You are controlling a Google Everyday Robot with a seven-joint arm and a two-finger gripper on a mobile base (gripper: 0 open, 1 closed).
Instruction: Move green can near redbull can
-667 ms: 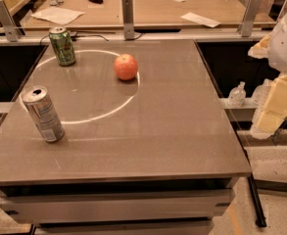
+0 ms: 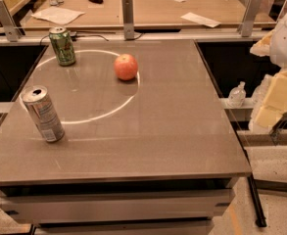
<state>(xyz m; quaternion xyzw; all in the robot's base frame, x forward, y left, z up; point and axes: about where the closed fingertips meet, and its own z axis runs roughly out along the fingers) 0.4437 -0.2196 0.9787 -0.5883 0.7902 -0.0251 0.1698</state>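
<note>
The green can [image 2: 62, 46] stands upright at the far left of the brown table [image 2: 162, 131]. The redbull can [image 2: 43, 114], tall, slim and silver-grey, stands near the table's left edge, closer to the front, well apart from the green can. My gripper [image 2: 273, 104], with pale yellowish fingers under a white arm, hangs off the table's right side, far from both cans and holding nothing that shows.
A red-orange apple [image 2: 126, 66] sits right of the green can. A bright ring of light lies on the tabletop. Behind a rail with posts [image 2: 128, 11] is a wooden desk with papers. A small clear bottle [image 2: 237, 94] stands beyond the right edge.
</note>
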